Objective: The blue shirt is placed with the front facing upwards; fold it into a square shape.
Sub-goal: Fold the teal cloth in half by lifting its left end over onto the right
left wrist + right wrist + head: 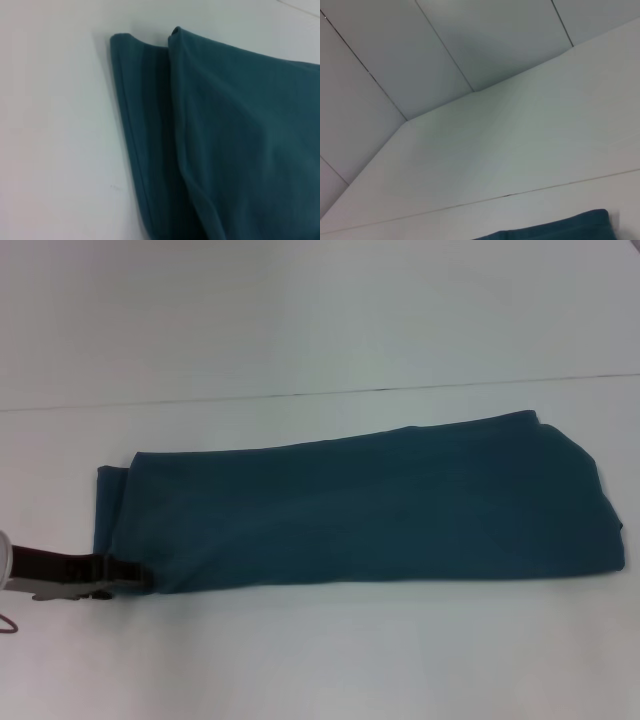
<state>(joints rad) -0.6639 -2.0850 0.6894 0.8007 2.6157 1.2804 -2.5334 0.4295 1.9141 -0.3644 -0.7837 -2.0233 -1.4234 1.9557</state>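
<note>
At the near-left corner, your left claw (140, 578) is open at the blue shirt (380, 505), lying folded lengthwise on the counter (330, 660).

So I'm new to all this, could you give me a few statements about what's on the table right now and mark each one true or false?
1. The blue shirt lies folded into a long band across the table. True.
2. White lettering shows on top of the shirt. False: only plain blue fabric is visible in every view.
3. The left gripper is at the shirt's near left corner. True.
4. The right gripper is pressing down on the shirt's middle. False: no right gripper appears in the head view, and nothing rests on the shirt's middle.
5. The shirt is already a neat square. False: it is far longer than it is deep.
</note>
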